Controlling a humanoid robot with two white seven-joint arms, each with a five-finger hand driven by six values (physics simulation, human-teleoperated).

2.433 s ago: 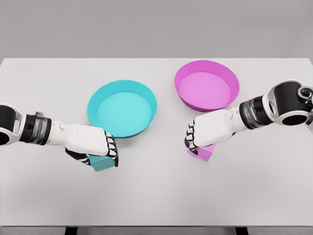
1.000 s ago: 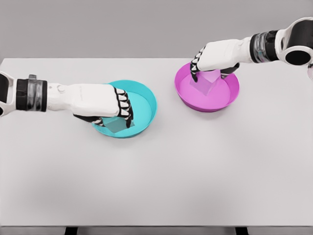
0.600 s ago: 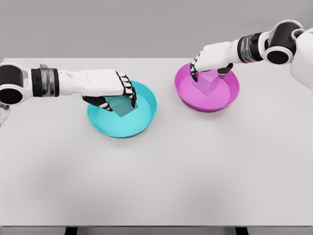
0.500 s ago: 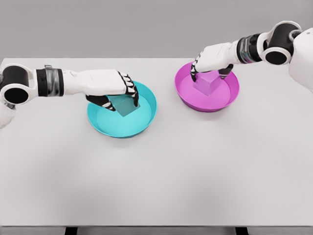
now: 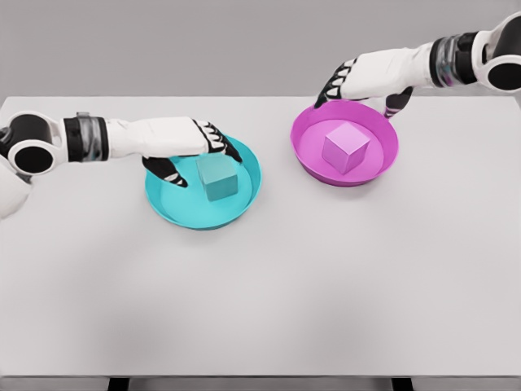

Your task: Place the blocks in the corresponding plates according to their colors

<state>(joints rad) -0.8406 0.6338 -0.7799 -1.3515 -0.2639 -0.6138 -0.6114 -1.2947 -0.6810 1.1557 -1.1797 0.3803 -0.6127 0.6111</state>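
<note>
Both blocks in matching plates, hands open.
Teal block (image 5: 216, 177) in teal plate (image 5: 243, 208), centre-left; pink block (image 5: 345, 147) in pink plate (image 5: 381, 163), upper right; left hand (image 5: 186, 143) and right hand (image 5: 368, 77) fingers spread, empty.

Teal block (image 5: 217, 177) sat in teal plate (image 5: 244, 199); left hand (image 5: 189, 147) spread above it, empty; magenta block (image 5: 345, 148) lay in magenta plate (image 5: 383, 159); right hand (image 5: 364, 84) open over far rim.

Matt smooth table (image 5: 260, 285); matt plastic-looking teal plate (image 5: 244, 208), magenta plate (image 5: 305, 159)
</note>
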